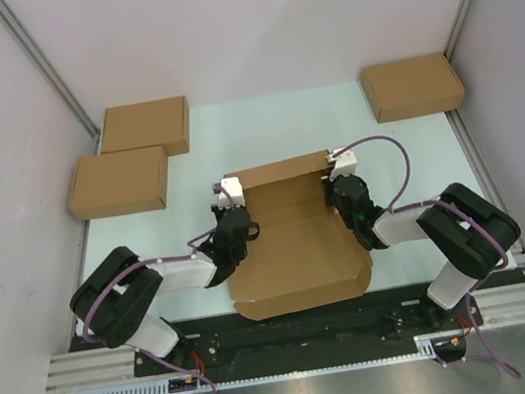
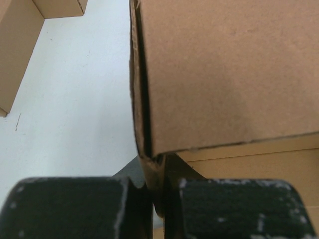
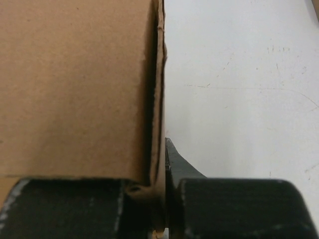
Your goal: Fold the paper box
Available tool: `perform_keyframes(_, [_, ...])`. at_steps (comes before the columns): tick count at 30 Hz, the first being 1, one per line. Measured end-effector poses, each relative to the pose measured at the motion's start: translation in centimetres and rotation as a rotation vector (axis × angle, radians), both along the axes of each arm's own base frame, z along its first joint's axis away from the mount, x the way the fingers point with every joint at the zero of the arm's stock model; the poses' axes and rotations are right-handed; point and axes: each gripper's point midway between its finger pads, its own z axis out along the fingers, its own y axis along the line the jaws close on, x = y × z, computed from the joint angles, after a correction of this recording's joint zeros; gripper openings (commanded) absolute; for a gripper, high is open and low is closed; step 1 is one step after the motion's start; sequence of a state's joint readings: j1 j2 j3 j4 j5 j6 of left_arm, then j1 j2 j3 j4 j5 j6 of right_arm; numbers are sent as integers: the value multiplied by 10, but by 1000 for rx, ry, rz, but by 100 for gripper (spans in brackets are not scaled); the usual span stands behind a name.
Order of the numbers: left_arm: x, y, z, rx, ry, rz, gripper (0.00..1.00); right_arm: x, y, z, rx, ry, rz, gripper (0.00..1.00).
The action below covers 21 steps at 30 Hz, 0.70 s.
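Black finger pads (image 2: 70, 209) close to the lens: our two hands are pinching opposite side walls of the paper box (image 1: 296, 252) at the middle of the table (image 1: 262, 127).

From above, the paper box lies between our arms, near their bases. Its rear wall stands up, and a wide panel lies flat towards us. Our left hand (image 1: 243, 228) is pressed together on the raised left wall. The left wrist view shows the doubled cardboard edge squeezed between the two pads. Our right hand (image 1: 344, 206) is clamped on the right wall in the same way, with the cardboard edge running up from between its pads. Three closed brown boxes sit well apart from it at the far side: two overlapping at the left (image 1: 131, 158) and one at the right (image 1: 412, 86).
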<state>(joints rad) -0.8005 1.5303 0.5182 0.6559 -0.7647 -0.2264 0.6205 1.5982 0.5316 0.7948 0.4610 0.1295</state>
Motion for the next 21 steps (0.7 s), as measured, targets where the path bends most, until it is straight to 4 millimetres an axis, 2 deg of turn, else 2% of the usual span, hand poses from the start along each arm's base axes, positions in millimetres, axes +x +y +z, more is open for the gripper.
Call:
perform_keyframes(1, [0,0,0,0,0,0,0,0,0,0,0,0,-1,25])
perform_keyframes(2, [0,0,0,0,0,0,0,0,0,0,1,1,-2,29])
perform_keyframes(4, [0,0,-1,3,4,1,0,-1,0,-2,13,9,-10,35])
perform_keyframes(6, [-1,0,-1,3,4,1,0,-3,-1,-6,15,29,-14,36])
perform_keyframes(9, [-1,0,-1,3,4,0,0,-5,-2,-11,17,49,-17,34])
perform_keyframes(14, [-1,-1,-1,3,5,-4,0,-9,-2,-18,7,79,-17,1])
perform_keyframes(19, [-2,-3,0,1,1,-8,0,-10,-4,-19,-17,76,-25,0])
perform_keyframes(20, [-2,-3,0,2,2,-8,0,-10,-4,-19,-18,76,-26,2])
perform_keyframes(21, [-2,-3,0,3,2,-8,0,-10,-4,-19,-19,76,-26,12])
